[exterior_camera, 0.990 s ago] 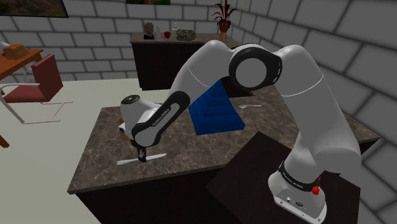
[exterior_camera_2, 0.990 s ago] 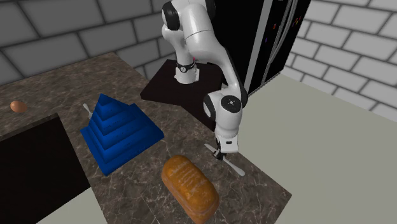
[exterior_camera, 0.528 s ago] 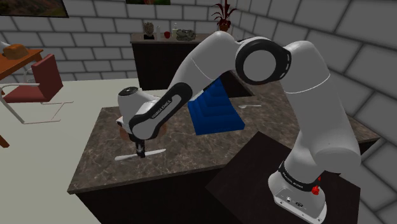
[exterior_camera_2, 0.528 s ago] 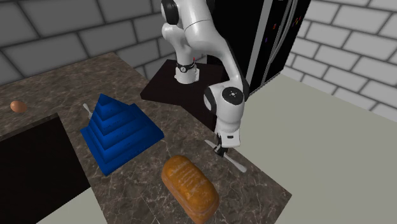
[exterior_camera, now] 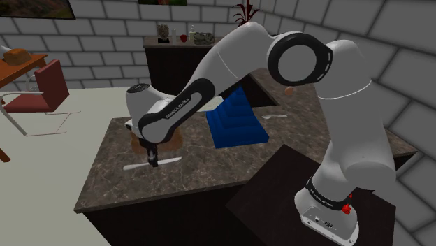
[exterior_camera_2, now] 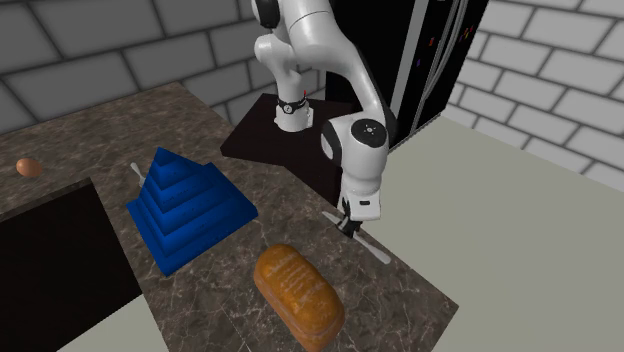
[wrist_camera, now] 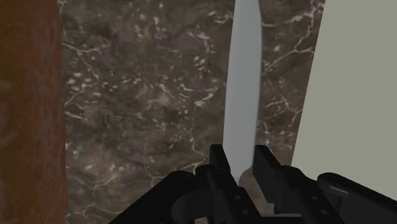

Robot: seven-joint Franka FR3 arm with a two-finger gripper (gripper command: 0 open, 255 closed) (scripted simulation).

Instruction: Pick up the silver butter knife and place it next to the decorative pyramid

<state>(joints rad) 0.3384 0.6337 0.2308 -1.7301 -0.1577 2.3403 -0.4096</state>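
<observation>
While the marble tabletop (exterior_camera: 209,175) carries the blue pyramid (exterior_camera: 236,122) well apart and a bread loaf (exterior_camera_2: 298,290) nearer, the thin, stiff, likely slick butter knife (wrist_camera: 243,83) is near its edge, black fingers (wrist_camera: 219,167) clamped across its middle, a balanced hold.

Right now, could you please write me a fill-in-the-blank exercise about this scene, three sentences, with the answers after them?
The stepped pyramid is ____ in colour.
The butter knife is between the brown loaf and the counter's ____.
The gripper has its jaws shut on the ____.
Missing words: blue; edge; knife.
</observation>
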